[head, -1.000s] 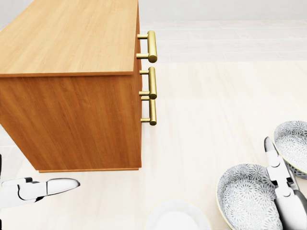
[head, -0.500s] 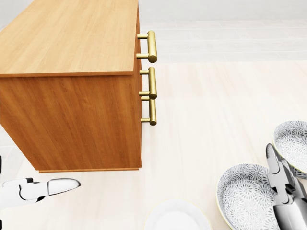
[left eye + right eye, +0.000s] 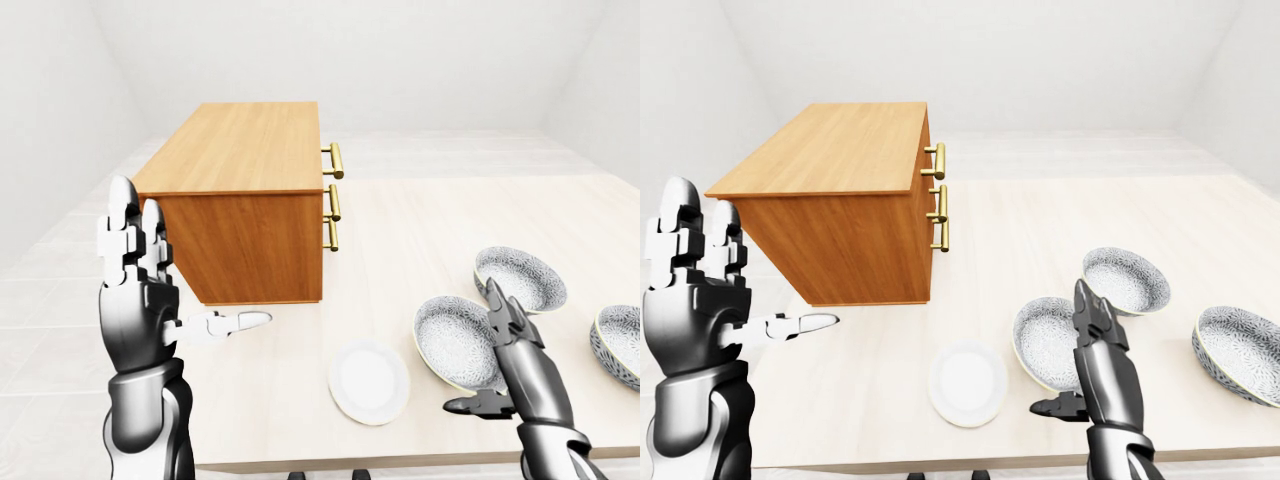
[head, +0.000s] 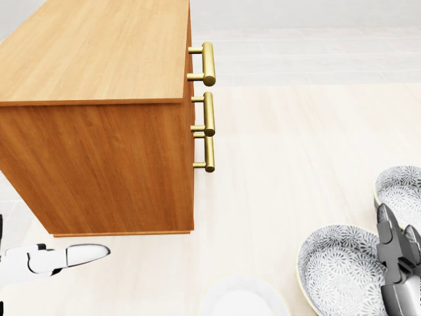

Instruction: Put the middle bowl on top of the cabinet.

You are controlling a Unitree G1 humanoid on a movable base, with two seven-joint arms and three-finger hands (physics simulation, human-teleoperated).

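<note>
Three grey patterned bowls lie on the pale table at the right of the left-eye view: a near-left bowl (image 3: pixel 450 338), the middle bowl (image 3: pixel 520 277) further up, and a right bowl (image 3: pixel 618 345) cut by the view's edge. My right hand (image 3: pixel 505 335) stands open with its fingers upright, over the near-left bowl's right rim and just below the middle bowl. It holds nothing. The wooden cabinet (image 3: pixel 245 150) stands at the left with a bare flat top. Beside its lower left corner my left hand (image 3: pixel 148 285) is raised, open and empty, thumb pointing right.
A white plate (image 3: pixel 368 380) lies near the table's bottom edge (image 3: pixel 400 462), between the cabinet and the bowls. Three brass handles (image 4: pixel 208 64) stick out of the cabinet's right face. Bare tabletop stretches between the handles and the bowls.
In the head view my right hand has slid down and to the right, from over the near-left bowl's rim toward the view's bottom right corner. The left hand and all bowls are unmoved.
</note>
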